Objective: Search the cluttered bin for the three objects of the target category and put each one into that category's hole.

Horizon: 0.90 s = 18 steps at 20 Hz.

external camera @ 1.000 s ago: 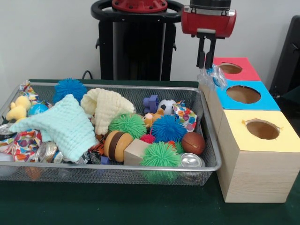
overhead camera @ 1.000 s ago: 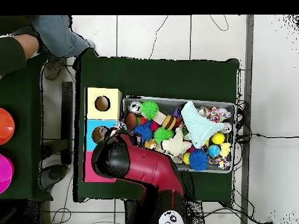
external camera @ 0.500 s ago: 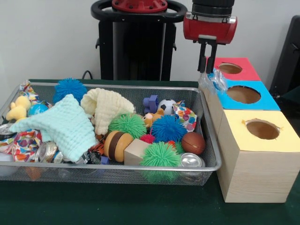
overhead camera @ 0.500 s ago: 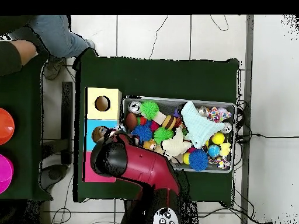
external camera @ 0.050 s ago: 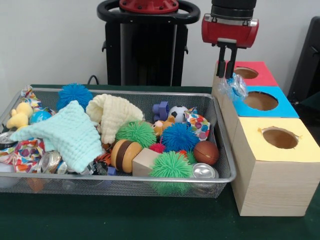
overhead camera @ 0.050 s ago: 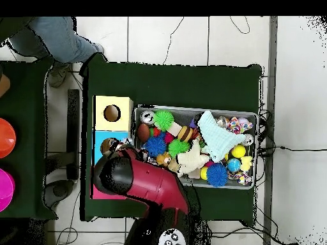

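Carrying a crinkly clear bag (external camera @ 0.050 s ago: 234, 86), the gripper (external camera @ 0.050 s ago: 227, 75) hung off the red arm (external camera @ 0.050 s ago: 230, 27) right at the bin-side edge of the blue box (external camera @ 0.050 s ago: 280, 107). That box sat between the red box (external camera @ 0.050 s ago: 260, 75) behind it and the yellow box (external camera @ 0.050 s ago: 305, 150) in front, all three in a row just beside the wire bin (external camera @ 0.050 s ago: 220, 140).

The claw looked pinched together on the top of the bag, with the bag dangling below the tips; I could not see the contact itself. The bag hung over the blue box's near corner, touching or almost touching its top, short of the blue box's hole (external camera @ 0.050 s ago: 260, 100). In the overhead view the arm (overhead camera @ 0.050 s ago: 137, 182) covered most of the red box and part of the blue box, so no check from there.

Judgement on the step: if blue was the target, the drop needed the bag fully over the hole, not the rim. Thin film is light and floppy, so it could snag on the cut edge or drape across the opening instead of falling. Best bet was to shift further from the bin until the bag's bulk centred over the hole, lower until the bag sat partly inside, then release. Opening from high up risked it drifting back toward the bin.

The bin beside the blue box remained full: pale green cloth (external camera @ 0.050 s ago: 67, 135), cream cloth (external camera @ 0.050 s ago: 112, 115), spiky balls, small basketball (external camera @ 0.050 s ago: 206, 152), can (external camera @ 0.050 s ago: 204, 171).
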Motion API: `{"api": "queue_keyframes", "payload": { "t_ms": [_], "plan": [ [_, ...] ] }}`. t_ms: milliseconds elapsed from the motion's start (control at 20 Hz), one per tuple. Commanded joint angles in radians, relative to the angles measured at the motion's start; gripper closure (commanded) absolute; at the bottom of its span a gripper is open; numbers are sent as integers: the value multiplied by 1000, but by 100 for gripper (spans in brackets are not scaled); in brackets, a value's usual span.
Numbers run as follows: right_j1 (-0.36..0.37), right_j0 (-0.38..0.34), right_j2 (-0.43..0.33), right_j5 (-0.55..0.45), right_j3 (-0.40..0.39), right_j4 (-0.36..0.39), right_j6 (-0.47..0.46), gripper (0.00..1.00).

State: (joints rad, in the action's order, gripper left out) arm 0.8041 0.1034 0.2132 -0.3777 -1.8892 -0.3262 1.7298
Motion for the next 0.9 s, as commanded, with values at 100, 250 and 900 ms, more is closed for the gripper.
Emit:
{"api": "queue_keyframes", "payload": {
  "t_ms": [100,250,900],
  "plan": [
    [-12,19,-2,-27,-24,-70,305,100],
    [-14,36,-1,-20,-31,-79,318,100],
    [-32,63,-3,5,-31,-91,345,100]
  ]
}}
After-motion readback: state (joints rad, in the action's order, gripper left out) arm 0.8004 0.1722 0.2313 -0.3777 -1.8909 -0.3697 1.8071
